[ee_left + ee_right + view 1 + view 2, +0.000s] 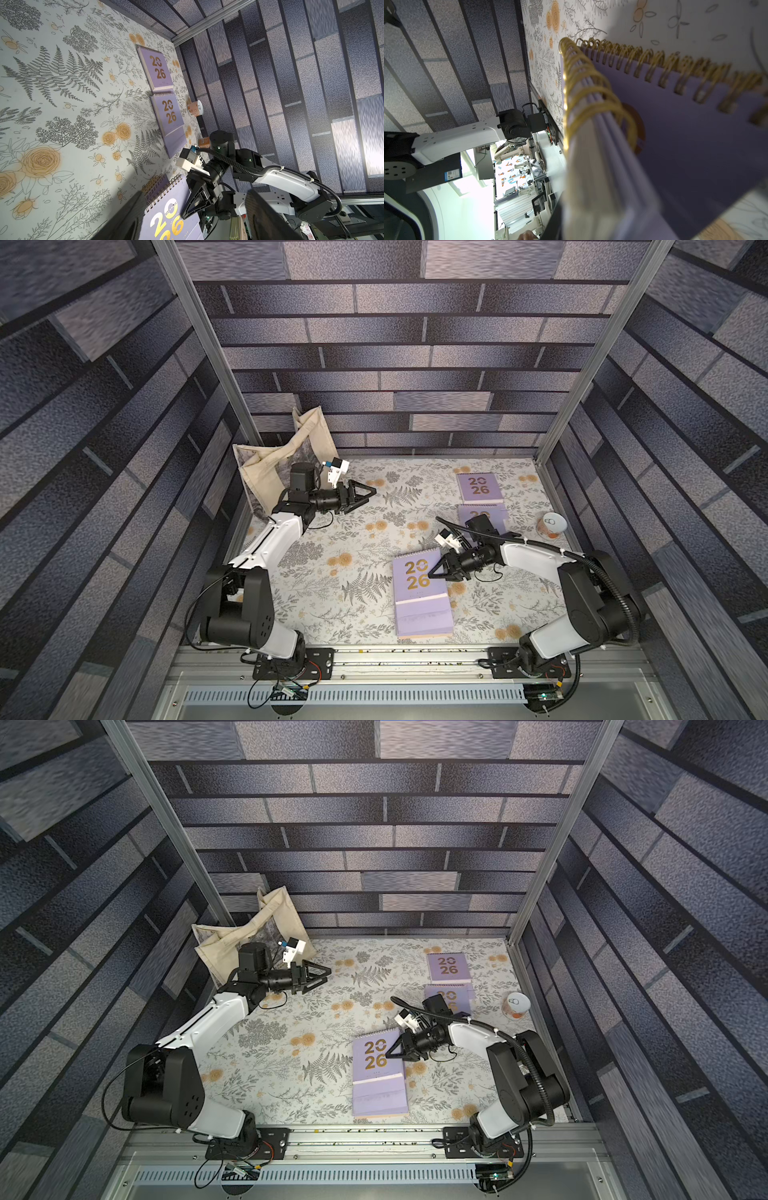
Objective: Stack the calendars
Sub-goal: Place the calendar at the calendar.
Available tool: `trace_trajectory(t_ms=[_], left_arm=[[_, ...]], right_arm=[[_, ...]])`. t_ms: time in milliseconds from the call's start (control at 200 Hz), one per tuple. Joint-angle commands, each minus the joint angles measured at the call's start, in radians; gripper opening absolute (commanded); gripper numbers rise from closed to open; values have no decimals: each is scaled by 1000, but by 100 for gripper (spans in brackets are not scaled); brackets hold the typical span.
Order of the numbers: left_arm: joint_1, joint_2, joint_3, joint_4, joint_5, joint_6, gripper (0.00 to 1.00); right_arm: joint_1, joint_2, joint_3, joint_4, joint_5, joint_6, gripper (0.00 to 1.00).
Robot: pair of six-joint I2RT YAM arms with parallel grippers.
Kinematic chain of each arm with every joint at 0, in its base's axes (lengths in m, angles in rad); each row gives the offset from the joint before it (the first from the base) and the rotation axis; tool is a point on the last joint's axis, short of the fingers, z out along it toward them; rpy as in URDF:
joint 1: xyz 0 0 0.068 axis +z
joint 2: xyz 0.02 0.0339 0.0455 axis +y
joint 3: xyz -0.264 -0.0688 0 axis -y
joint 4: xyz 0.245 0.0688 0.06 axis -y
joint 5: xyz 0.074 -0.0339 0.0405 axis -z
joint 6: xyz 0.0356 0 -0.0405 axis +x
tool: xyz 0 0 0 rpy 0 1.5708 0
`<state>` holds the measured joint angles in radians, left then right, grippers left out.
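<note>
The table (332, 614), covered in a floral print, holds all parts of the job. A tote bag (266, 464) slumps in the far-left corner and takes no part. The stack (419, 605) lies near-centre with its long axis running near to far and its gold spiral at the far end. We count at least 2 calendars in it, with the top cover offset toward the far side. 2 calendars are not yet stacked. The far calendar (480, 489) lies flat at far right, and the nearer loose calendar (169, 116) lies just on its near side, so the pair forms 1 near-to-far line. The right gripper (432, 574) sits at the stack's far-right corner, beside the spiral. Its wrist view is filled with blurred binding, but its jaws are opening. The left gripper (369, 495) hangs at far left with jaws spread and nothing between them. A cup (551, 524) stands at the right edge. We judge that the next pickup turns on 1 relation. The loose pair lies far-right of the right gripper, close behind its wrist and well apart from the left gripper, so the right arm is the nearer.
</note>
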<state>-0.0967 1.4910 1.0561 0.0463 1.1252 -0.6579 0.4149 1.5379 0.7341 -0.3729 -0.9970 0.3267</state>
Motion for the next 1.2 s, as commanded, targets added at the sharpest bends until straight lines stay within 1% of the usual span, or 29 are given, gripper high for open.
trace_trajectory(t_ms=[0, 85, 501, 716, 887, 1012, 1087, 1157, 1197], left_arm=[[-1, -27, -13, 26, 16, -2, 78], [-1, -20, -10, 27, 16, -4, 78], [-3, -19, -27, 53, 16, -16, 78], [-3, -17, -25, 57, 16, -19, 78], [-3, -19, -23, 55, 15, -19, 78], [-4, -10, -11, 51, 6, -17, 80], [-5, 2, 7, 37, -6, -12, 83], [-12, 26, 33, 26, -25, -3, 90], [-22, 47, 67, -3, -42, 12, 93]], right_arm=[[6, -14, 25, -57, 42, -17, 27], [7, -25, 22, -62, 67, -10, 31], [7, -46, 68, -171, 237, 4, 32], [6, -65, 65, -213, 275, 0, 37], [7, -70, 75, -243, 309, -5, 45], [6, -86, 126, -319, 401, -35, 54], [5, -103, 179, -376, 477, -63, 60], [1, -116, 233, -423, 574, -79, 66], [-4, -118, 259, -426, 599, -78, 69]])
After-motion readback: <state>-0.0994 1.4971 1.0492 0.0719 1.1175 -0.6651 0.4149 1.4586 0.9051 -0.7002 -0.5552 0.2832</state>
